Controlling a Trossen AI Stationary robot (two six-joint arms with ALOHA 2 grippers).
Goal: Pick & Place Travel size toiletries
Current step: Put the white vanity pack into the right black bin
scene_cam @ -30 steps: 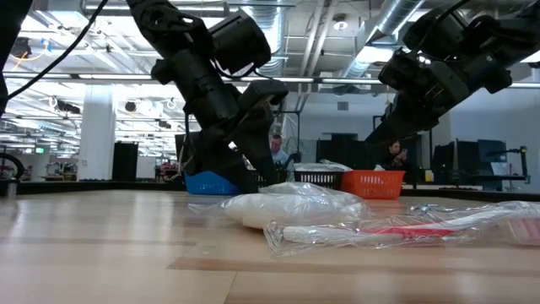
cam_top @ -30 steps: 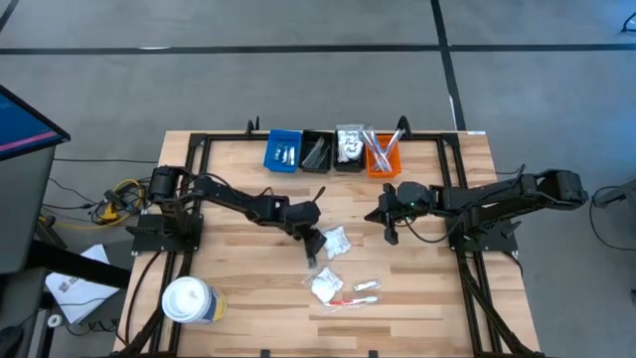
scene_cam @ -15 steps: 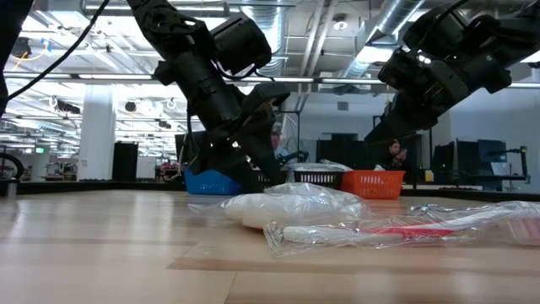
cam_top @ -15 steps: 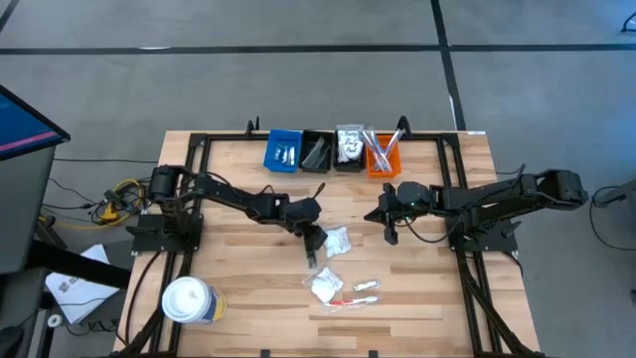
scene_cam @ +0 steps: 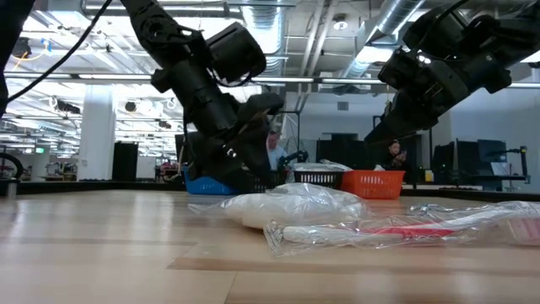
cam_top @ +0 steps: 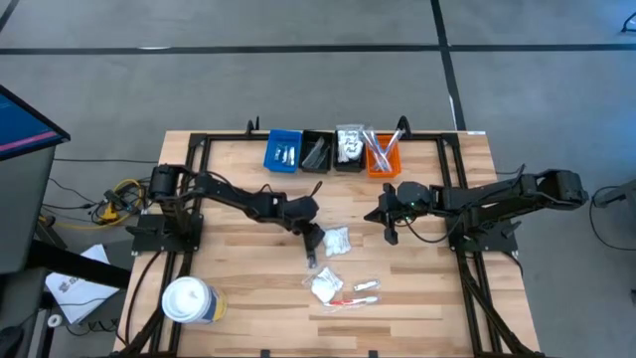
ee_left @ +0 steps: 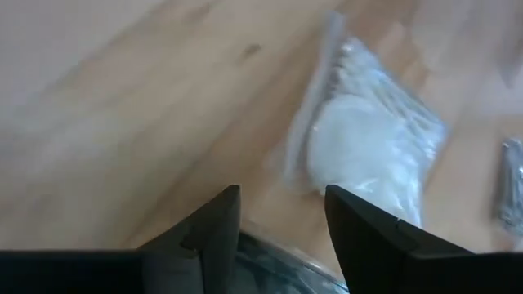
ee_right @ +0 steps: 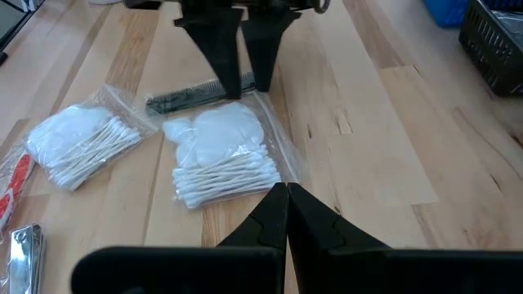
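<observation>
The left gripper (cam_top: 312,235) has come lower beside the white sachet (cam_top: 337,242), its fingers parted and holding nothing, so the pick seems close; the right gripper (cam_top: 389,235) waits closed and empty.

A large open-plan lab/workshop hall is shown: exposed ducts (scene_cam: 337,34) and strip lighting are seen upper centre of low view, w/ a grey concrete floor (cam_top: 298,89) across the top of high view, and a seated person (scene_cam: 395,156) is glimpsed mid-right.
</observation>
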